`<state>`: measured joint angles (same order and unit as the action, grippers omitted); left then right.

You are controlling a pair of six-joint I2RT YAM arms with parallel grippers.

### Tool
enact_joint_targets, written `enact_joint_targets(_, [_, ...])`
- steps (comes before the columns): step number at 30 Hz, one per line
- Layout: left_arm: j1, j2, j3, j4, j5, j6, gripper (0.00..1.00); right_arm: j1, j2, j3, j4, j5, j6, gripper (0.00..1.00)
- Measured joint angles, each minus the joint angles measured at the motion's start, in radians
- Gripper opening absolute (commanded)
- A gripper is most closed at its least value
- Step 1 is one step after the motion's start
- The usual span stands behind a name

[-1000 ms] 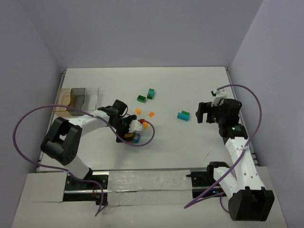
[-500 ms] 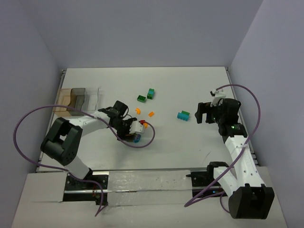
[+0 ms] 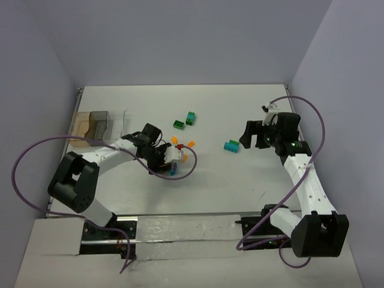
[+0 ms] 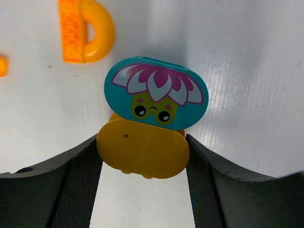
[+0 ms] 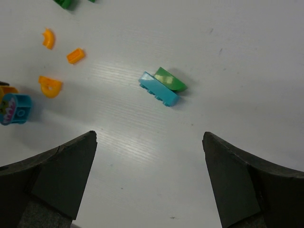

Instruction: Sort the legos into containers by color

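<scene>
My left gripper is shut on a yellow oval lego, pinched between both fingers. A teal piece printed with a flower face sits against the yellow one just beyond the fingertips. An orange D-shaped piece lies farther ahead. My right gripper hangs open above the table, nothing between its fingers. Ahead of it lies a cyan brick with a green sloped piece touching it. The containers stand at the far left: one brown, one smoky, one clear.
A green brick and a teal brick lie at the centre back. Small orange pieces are scattered right of the left gripper. The left arm's purple cable loops over the table.
The left jaws have closed on the yellow lego and the gripper has stayed in place. The right gripper has moved left and farther from the base, towards the cyan brick.
</scene>
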<state>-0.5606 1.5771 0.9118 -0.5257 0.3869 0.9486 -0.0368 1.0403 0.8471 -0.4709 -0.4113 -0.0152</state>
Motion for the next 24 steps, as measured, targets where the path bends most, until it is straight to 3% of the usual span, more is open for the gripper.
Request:
enact_joint_targets(10, [-0.013,-0.122,0.180,-0.009,-0.087,-0.301,0.00,0.248,0.193,0.230,-0.069,-0.121,0.167,1.00])
enact_joint_targets(16, [-0.090,-0.189,0.221,-0.002,-0.142,-0.402,0.00,0.340,0.365,0.352,-0.083,-0.261,0.259,0.96])
enact_joint_targets(24, [-0.126,-0.195,0.265,-0.021,-0.112,-0.506,0.00,0.480,0.382,0.365,-0.051,-0.253,0.290,1.00])
